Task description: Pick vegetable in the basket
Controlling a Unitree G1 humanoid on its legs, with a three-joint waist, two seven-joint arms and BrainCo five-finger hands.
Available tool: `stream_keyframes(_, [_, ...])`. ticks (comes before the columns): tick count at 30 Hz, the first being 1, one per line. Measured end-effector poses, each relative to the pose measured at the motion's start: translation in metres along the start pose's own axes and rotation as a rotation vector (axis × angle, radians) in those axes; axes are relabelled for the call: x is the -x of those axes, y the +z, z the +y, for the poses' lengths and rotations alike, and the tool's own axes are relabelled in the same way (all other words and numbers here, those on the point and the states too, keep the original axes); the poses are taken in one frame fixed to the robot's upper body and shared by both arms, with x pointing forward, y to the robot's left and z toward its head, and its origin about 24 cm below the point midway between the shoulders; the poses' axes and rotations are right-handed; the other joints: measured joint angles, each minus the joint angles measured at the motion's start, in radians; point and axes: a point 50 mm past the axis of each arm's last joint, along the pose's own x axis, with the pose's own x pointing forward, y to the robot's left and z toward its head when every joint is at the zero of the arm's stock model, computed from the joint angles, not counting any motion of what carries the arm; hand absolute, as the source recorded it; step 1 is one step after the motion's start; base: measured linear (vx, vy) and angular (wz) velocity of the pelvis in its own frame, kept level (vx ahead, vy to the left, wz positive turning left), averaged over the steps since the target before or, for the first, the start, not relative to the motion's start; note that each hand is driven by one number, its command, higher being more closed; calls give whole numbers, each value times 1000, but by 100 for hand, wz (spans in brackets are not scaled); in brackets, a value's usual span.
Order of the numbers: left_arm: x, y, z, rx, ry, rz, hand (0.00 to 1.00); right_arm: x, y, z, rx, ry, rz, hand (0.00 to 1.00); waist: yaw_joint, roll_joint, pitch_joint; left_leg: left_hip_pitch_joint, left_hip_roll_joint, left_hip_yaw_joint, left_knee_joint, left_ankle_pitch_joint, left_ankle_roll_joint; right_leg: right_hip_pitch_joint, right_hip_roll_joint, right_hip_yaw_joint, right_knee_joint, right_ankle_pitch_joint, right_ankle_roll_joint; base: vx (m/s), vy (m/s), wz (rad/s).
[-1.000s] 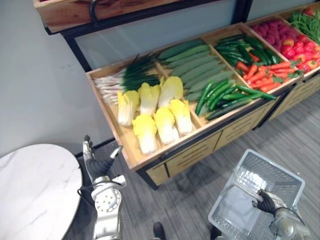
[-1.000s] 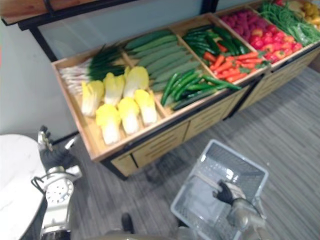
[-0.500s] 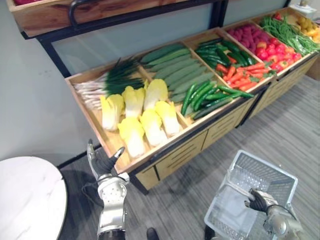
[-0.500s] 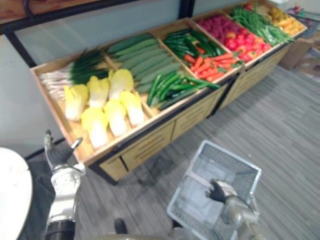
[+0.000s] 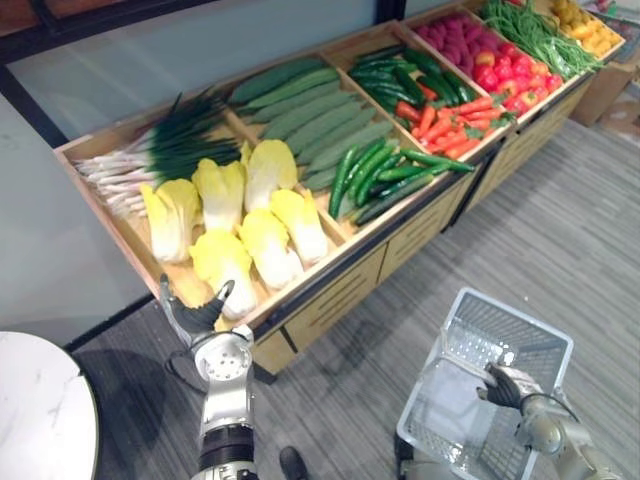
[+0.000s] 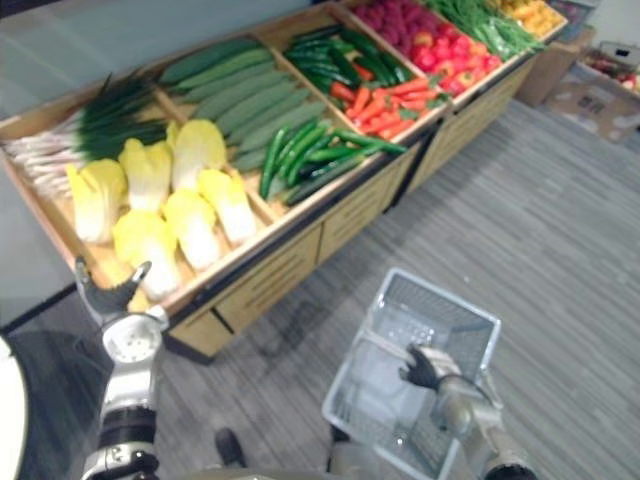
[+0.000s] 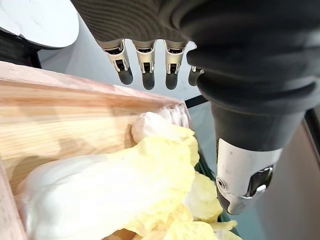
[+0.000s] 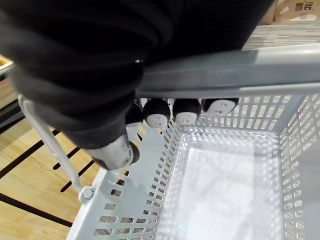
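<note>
Several yellow napa cabbages lie in the left wooden bin of the stand. My left hand is open at the bin's front edge, its straight fingers over the nearest cabbage, which the left wrist view shows as the cabbage just below them, apart. My right hand is shut on the grey handle of a white plastic basket, which hangs empty over the floor at the lower right.
Green beans, large cucumbers, small cucumbers, carrots and red vegetables fill the other bins. A round white table stands at the lower left. Grey floor lies before the stand.
The camera has moved, so the whole stand has shifted in view. My left hand has come down to the bin's front edge by the nearest cabbage. The right hand keeps the basket handle.
</note>
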Motion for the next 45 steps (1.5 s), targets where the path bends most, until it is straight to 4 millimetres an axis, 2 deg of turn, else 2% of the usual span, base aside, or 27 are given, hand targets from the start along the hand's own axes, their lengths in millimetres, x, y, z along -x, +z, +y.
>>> stream_keyframes(6, [-7, -2, -1, -6, 37, 26, 0, -7, 11, -4, 24, -11, -47, 100, -1, -18, 8, -16, 0, 26, 0, 2, -1, -33, 3, 27, -6, 17, -2, -4, -13, -14])
stream_keyframes(10, [-14, 9, -9, 61, 49, 31, 0, -10, 16, -5, 33, -24, -69, 100, -4, -38, 20, -42, -1, 25, 0, 8, 3, -57, 3, 29, -11, 26, -4, 0, -3, -1])
stream_keyframes(18, [-26, 12, -13, 71, 78, 61, 0, -18, 26, -15, 43, -55, -120, 100, -20, -53, 61, -60, -1, 31, 3, 10, 4, -78, 5, 44, -18, 39, -6, 7, -5, -2])
stream_keyframes(27, [-44, 20, -16, 94, 110, 86, 0, -24, 36, -24, 55, -93, -164, 100, -19, -55, 108, -80, -1, 44, 6, 11, 5, -103, 8, 60, -30, 54, -9, 9, -5, -5])
stream_keyframes(31, [-54, 21, -14, 42, 133, 86, 0, -28, 42, -29, 62, -113, -192, 100, -18, -51, 113, -77, 1, 52, 6, 11, 4, -104, 13, 79, -50, 73, -11, 12, -9, -15])
stream_keyframes(39, [-73, 15, -6, -85, 123, 118, 0, -29, 44, -37, 97, -101, -239, 100, -20, -47, 121, -58, 1, 83, -1, 7, -13, -120, 17, 121, -40, 66, -13, -22, -16, -16])
stream_keyframes(45, [-76, 13, -8, -175, 96, 115, 0, -28, 43, -36, 119, -86, -246, 100, -21, -41, 127, -57, 4, 79, -1, 11, -18, -122, 17, 120, -34, 67, -11, -2, -2, -1])
